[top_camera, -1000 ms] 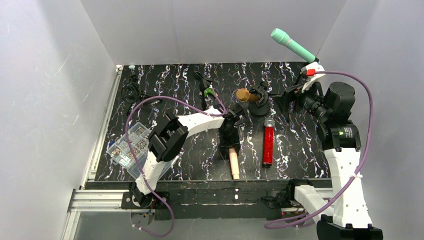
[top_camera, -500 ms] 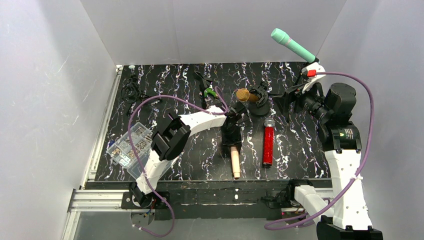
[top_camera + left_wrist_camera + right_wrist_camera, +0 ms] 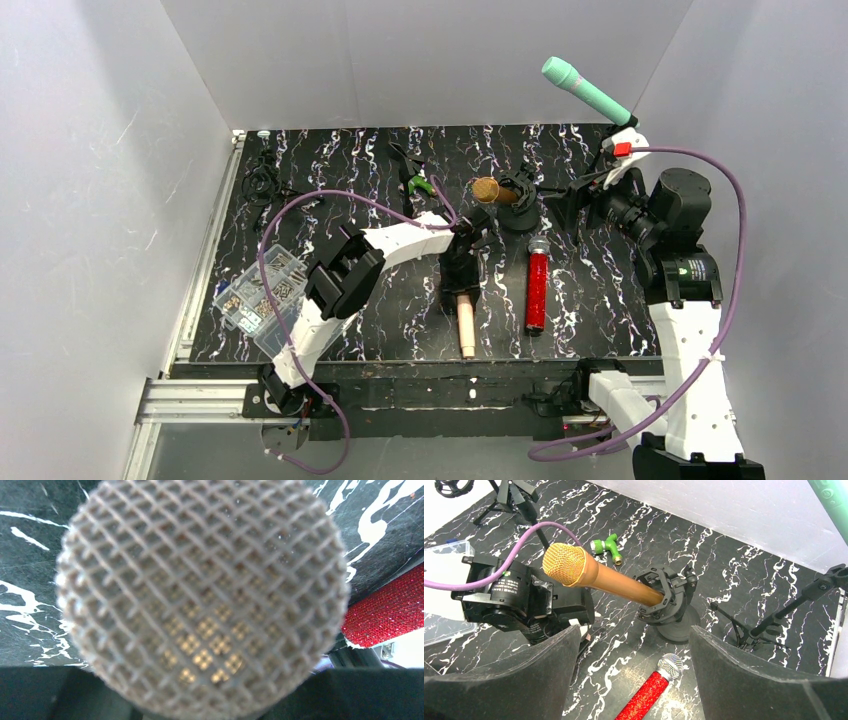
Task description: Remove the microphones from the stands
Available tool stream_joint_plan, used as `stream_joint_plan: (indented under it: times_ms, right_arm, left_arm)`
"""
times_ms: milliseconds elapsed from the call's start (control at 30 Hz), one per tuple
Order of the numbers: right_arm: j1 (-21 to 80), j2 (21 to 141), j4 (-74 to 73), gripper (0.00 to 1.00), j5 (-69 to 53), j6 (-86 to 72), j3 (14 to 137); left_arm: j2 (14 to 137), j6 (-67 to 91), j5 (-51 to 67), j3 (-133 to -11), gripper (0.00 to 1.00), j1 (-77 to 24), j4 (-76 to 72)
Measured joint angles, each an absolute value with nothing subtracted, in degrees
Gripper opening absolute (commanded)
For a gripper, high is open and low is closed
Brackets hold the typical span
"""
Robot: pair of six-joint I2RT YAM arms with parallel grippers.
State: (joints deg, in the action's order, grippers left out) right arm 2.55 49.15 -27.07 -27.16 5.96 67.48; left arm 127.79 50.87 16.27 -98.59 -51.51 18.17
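Note:
A gold microphone [image 3: 492, 191] lies tilted in the clip of a black desk stand [image 3: 520, 212] at mid table; it also shows in the right wrist view [image 3: 594, 575], with its stand [image 3: 669, 607]. My right gripper [image 3: 558, 205] is open and empty, hovering right of that stand, apart from it [image 3: 634, 650]. My left gripper [image 3: 460, 280] is shut on a beige-handled microphone [image 3: 466, 328] low over the table; its mesh head [image 3: 200, 595] fills the left wrist view and hides the fingers.
A red glitter microphone [image 3: 536, 290] lies right of the left gripper, and shows in the right wrist view [image 3: 649, 695]. A teal microphone [image 3: 585, 88] sits on a stand at back right. A clear parts box [image 3: 255, 295] is at left. A green hose tap fitting lies at back.
The left gripper and the beige microphone swung slightly right, then back left. The right arm has barely moved.

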Motion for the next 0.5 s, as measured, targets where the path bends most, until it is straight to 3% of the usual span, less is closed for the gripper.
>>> stream_joint_plan:
  times_ms: [500]
  right_arm:
    - [2.2, 48.7, -27.0, 0.88, -27.2, 6.0, 66.6]
  left_arm:
    - [128.4, 50.8, 16.5, -99.5, 0.4, -51.4, 18.9]
